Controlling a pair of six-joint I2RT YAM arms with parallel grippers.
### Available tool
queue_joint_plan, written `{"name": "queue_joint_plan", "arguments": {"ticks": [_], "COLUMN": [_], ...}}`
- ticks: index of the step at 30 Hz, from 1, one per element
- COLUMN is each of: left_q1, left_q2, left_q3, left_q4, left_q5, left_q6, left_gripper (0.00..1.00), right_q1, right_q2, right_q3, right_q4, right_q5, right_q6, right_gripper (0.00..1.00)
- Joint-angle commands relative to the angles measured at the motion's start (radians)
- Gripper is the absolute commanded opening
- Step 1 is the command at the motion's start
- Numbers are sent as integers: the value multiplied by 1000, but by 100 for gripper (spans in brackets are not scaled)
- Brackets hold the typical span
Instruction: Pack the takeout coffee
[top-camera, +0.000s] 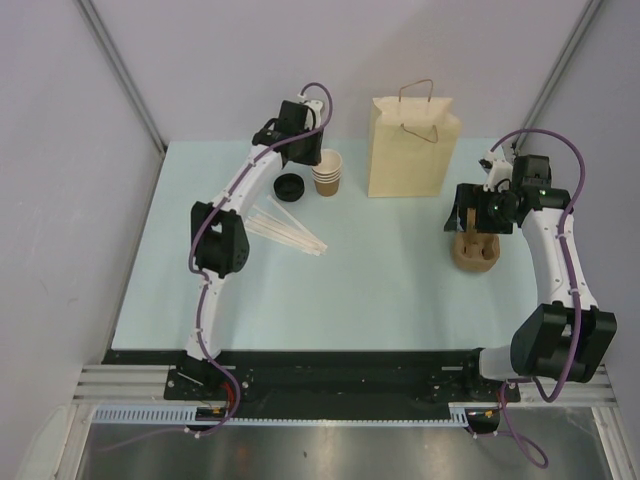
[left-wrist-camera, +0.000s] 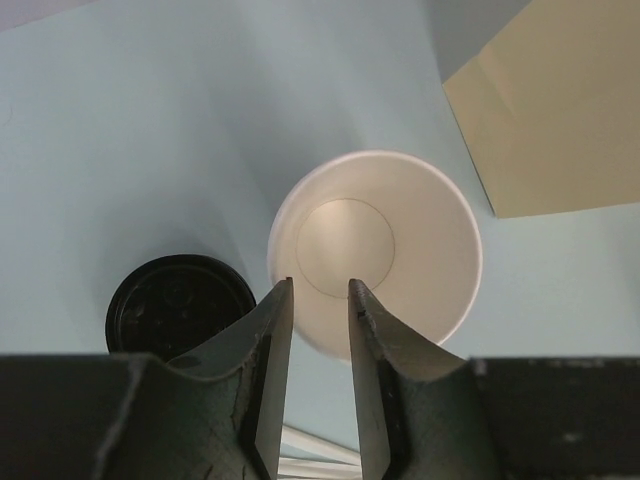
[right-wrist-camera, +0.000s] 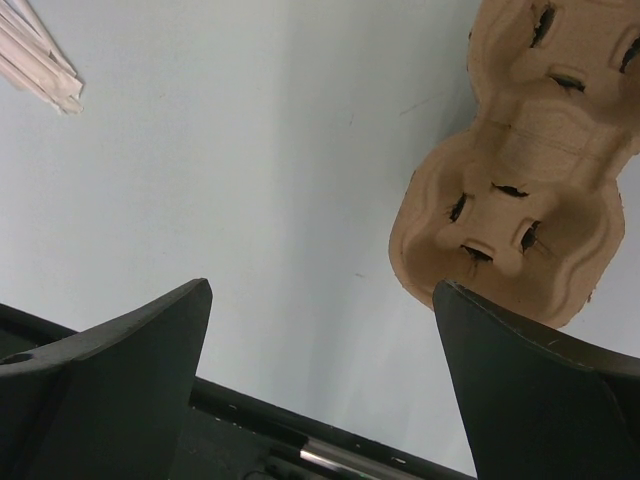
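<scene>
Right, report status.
Left gripper ajar above cup stack, nothing held; right gripper open by cup carrier. No lidded coffee: black lid loose beside stack. Nothing blocking paper bag.

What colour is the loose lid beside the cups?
Black lid; clearest in the left wrist view.

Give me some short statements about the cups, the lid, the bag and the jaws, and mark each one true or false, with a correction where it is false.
1. The top cup under the left jaws has no lid on it. True.
2. The black lid lies inside the paper bag. False: it lies on the table, beside the stack of cups.
3. The right jaws stand wide open with nothing between them. True.
4. The paper bag lies flat on its side. False: it stands upright, handles up.
5. A cup sits in the cardboard cup tray. False: the hollows that show are empty.
</scene>
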Motion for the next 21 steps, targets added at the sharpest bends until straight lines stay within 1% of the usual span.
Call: {"name": "queue_joint_plan", "arguments": {"ticks": [1, 2, 3, 7, 13, 16, 21], "left_q1": [-4, -4, -4, -4, -4, -4, -2], "left_q2": [8, 7, 5, -11, -54, -65, -58], "left_q3": [2, 2, 1, -1, -10, -19, -19], "left_q4": [25, 24, 25, 29, 62, 81, 81], "left_q5": [-25, -28, -33, -30, -34, -60, -79], "left_q6": [-14, -14, -16, -19, -13, -5, -4], "left_gripper": [35, 35, 39, 43, 45, 45, 42], "right_q1": [-8, -6, -6, -6, -6, -6, -6], "right_q2": [6, 6, 6, 9, 15, 17, 19], "right_q3": [29, 30, 30, 30, 29, 30, 30], "right_q4": [-2, -1, -2, -4, -4, -4, -4], "right_q5": [-15, -17, -17, -22, -26, -29, -32], "right_q6": [-4, -4, -4, -6, -6, -6, -4], "right_gripper": [100, 100, 100, 100, 100, 100, 100]}}
